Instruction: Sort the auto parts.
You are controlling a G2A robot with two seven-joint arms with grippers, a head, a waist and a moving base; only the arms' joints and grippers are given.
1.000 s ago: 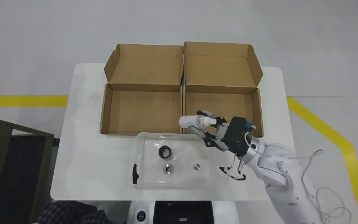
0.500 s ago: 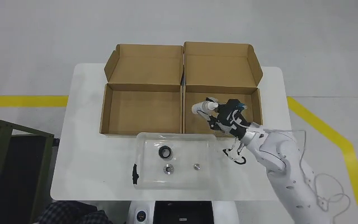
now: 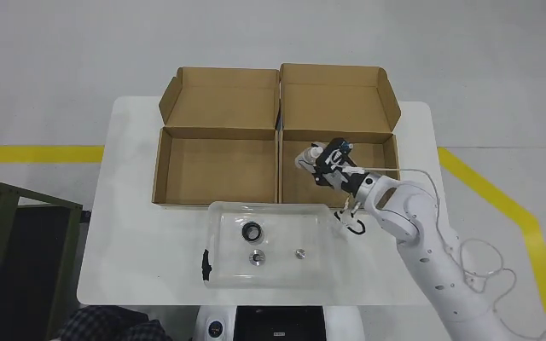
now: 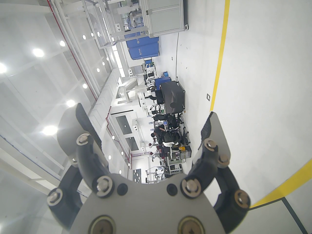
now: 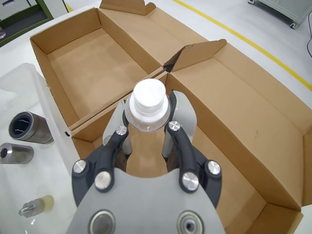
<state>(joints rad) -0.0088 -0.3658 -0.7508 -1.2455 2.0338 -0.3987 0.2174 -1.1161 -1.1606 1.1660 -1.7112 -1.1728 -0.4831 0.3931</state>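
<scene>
My right gripper is shut on a white capped part with a clear collar. It holds the part above the left part of the right cardboard box. The left cardboard box has a bare floor. A clear tray in front of the boxes holds a black-bored bearing sleeve, a steel cylinder and a small pin. My left gripper is open with nothing in it, facing the hall.
Both boxes stand side by side at the back of the white table, lids folded back. A small black piece sits at the tray's left front edge. A black hook-shaped item hangs from the right arm.
The right gripper has carried the white part from above the tray's far right edge away from the robot, to over the right box.
</scene>
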